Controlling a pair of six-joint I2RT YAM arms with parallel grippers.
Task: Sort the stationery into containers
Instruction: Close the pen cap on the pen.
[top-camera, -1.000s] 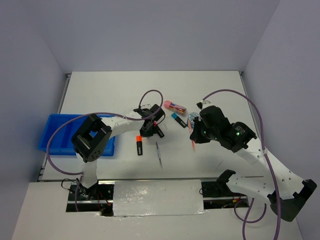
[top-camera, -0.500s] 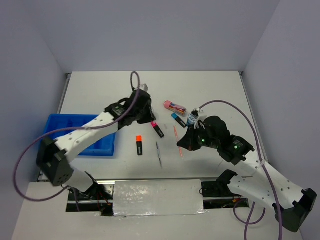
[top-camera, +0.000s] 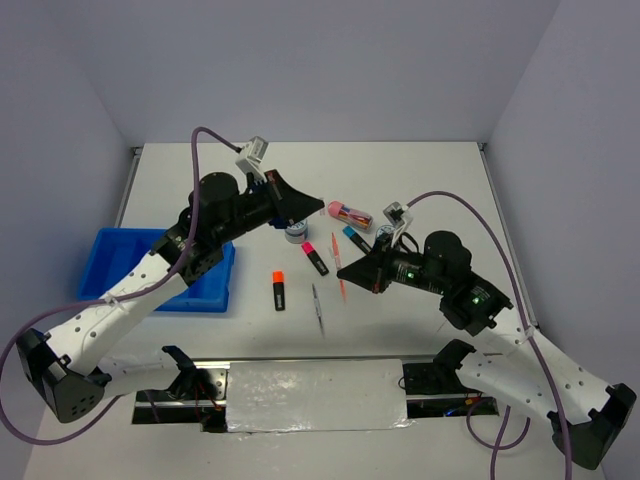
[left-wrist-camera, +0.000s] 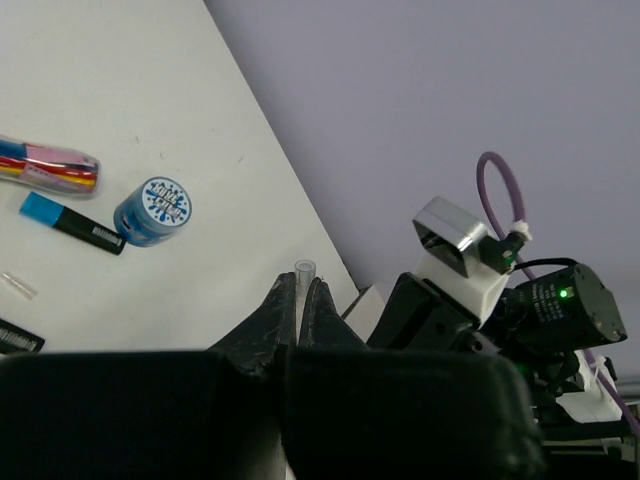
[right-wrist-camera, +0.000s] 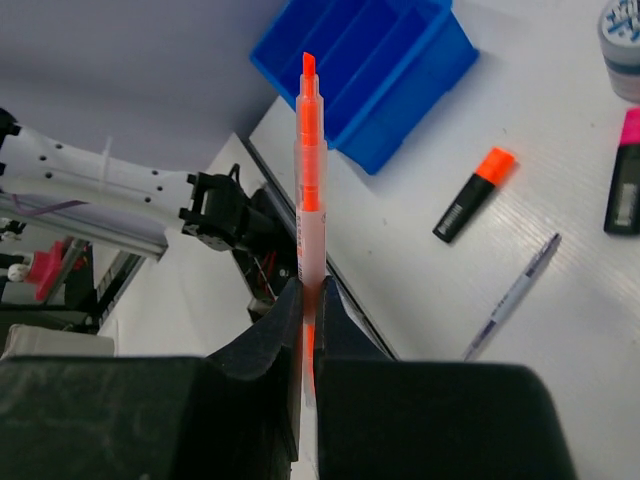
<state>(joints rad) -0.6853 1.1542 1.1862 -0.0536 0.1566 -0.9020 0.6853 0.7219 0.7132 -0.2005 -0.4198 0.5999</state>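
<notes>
White counter (top-camera: 200, 180), pale lavender walls on three sides: this is the scene in front of you, with both arms hanging over the stationery.

The blue tray (top-camera: 108, 268) rests flat on the counter. Its three long compartments run side by side, and your left arm crosses above its right end. Every piece of stationery in view is outside the tray, off to its right.

Nearest the tray lies the orange-capped highlighter (top-camera: 278, 290). The grey pen (top-camera: 318, 308) lies a little farther from the tray. Near them lie one blue-white disc (top-camera: 297, 232) and the pink-capped highlighter (top-camera: 314, 257). The pink capsule case (top-camera: 350, 214) and the blue-capped highlighter (top-camera: 355, 240) lie well apart from the tray. The second disc (left-wrist-camera: 152, 211) lies farther from it still.

Your left pincer (left-wrist-camera: 299, 290) hangs in the air well to the right of the tray. Its jaws are pressed together, and a small clear stub (left-wrist-camera: 304, 268) pokes out at the tips. The rest of that piece is hidden, so you cannot tell what it is.

Your right pincer (right-wrist-camera: 305, 292) is farther from the tray again and pinches the thin orange pen (right-wrist-camera: 309, 160) low on its barrel. The pen is held off the counter. In the right wrist view its coloured tip points toward the tray.
</notes>
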